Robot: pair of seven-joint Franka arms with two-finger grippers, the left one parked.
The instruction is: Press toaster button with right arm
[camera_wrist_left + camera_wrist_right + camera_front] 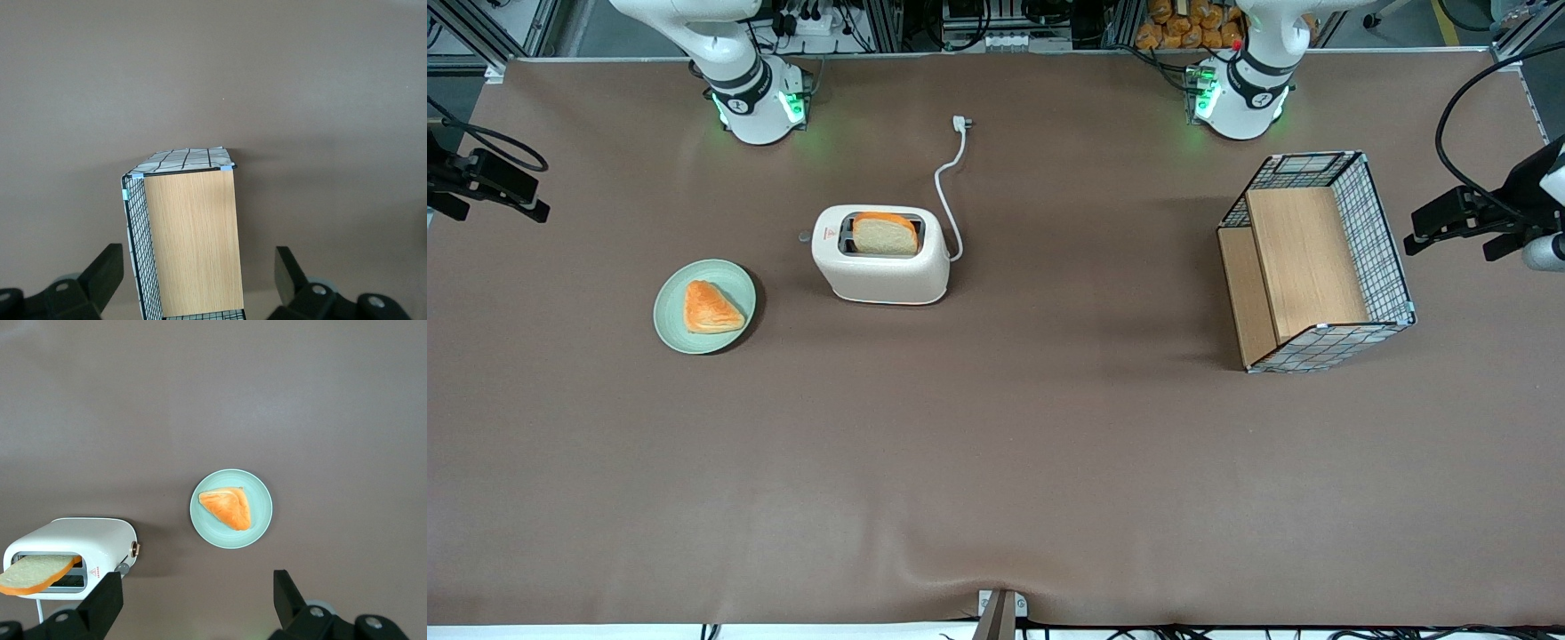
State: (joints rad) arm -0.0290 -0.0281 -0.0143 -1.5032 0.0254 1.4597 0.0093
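The cream-white toaster (880,271) stands on the brown table with a slice of bread (885,234) sticking up from its slot. The small grey toaster button (804,236) sticks out of its narrow end, the end facing the working arm's end of the table. The right arm's black gripper (511,191) hangs at the working arm's end of the table, well apart from the toaster. In the right wrist view the gripper (195,603) is open and empty, high above the table. That view also shows the toaster (73,543) and its button (122,569).
A green plate (671,284) holding a triangular pastry (710,308) lies beside the toaster toward the working arm's end; it also shows in the right wrist view (207,520). The white cord and plug (959,124) trail away from the toaster. A wire-and-wood basket (1316,258) stands toward the parked arm's end.
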